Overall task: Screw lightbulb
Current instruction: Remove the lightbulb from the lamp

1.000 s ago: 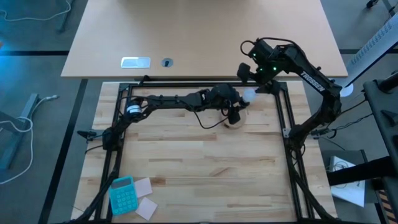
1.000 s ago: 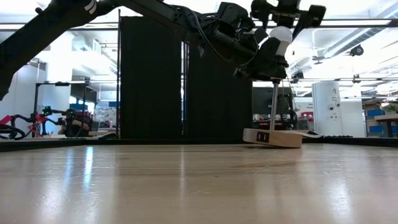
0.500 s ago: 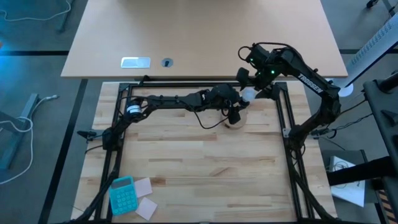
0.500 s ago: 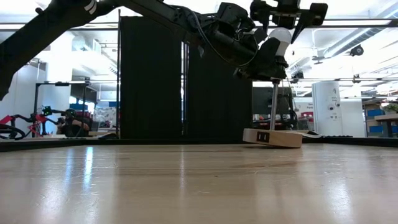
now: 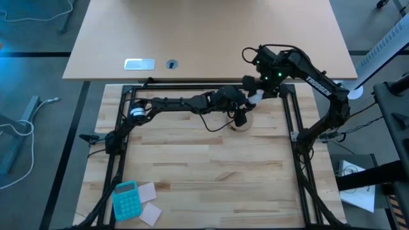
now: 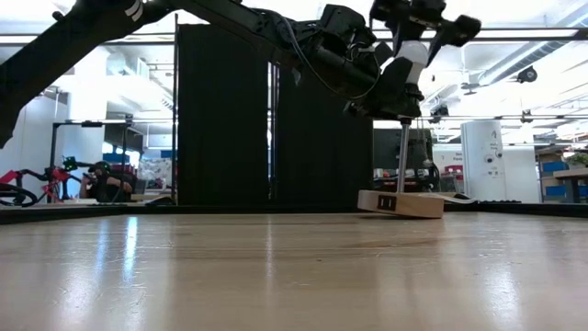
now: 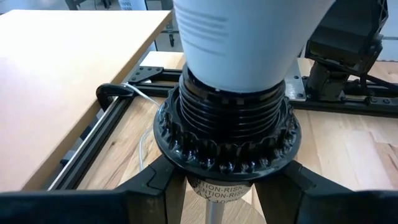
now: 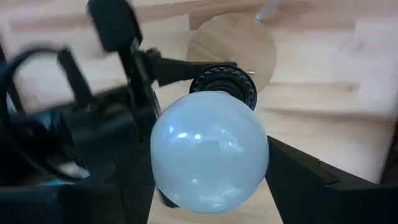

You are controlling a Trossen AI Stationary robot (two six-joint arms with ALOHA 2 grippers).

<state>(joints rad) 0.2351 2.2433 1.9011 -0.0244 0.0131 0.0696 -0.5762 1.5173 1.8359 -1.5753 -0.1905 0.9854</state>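
The glossy white lightbulb point(image 8: 208, 149) stands upright with its neck point(image 7: 249, 43) in the black threaded socket point(image 7: 227, 124). The socket tops the thin post point(image 6: 403, 152) of the wooden disc stand point(image 6: 401, 203), which rests on the table. My left gripper point(image 5: 239, 116) reaches in from the table's left and is shut on the socket. My right gripper point(image 5: 255, 96) comes down from above and is shut on the bulb's globe point(image 6: 411, 51). My left gripper pinches the socket's narrow lower part point(image 7: 221, 190), just under the ribbed collar, between its two fingers point(image 7: 146, 186). The fingers come in roughly level from the table's left. The socket stays upright on its post. My right gripper pinches the bulb's round globe between its two fingers point(image 8: 292, 177), one on each side of its widest part point(image 8: 258, 165). The fingers point down from above. The bulb stands upright with its neck in the socket.
A black metal frame point(image 5: 291, 121) borders the work area close to the stand. A blue calculator point(image 5: 125, 199) and paper notes point(image 5: 148, 203) lie at the near left. A tan table point(image 5: 211, 38) stands beyond the far edge. The wooden top near the middle is bare.
My right gripper has turned about its own downward axis and closed on the bulb, and its wrist has swung a little toward the table's left. The bulb stays in the socket. My left gripper has kept still on the socket.
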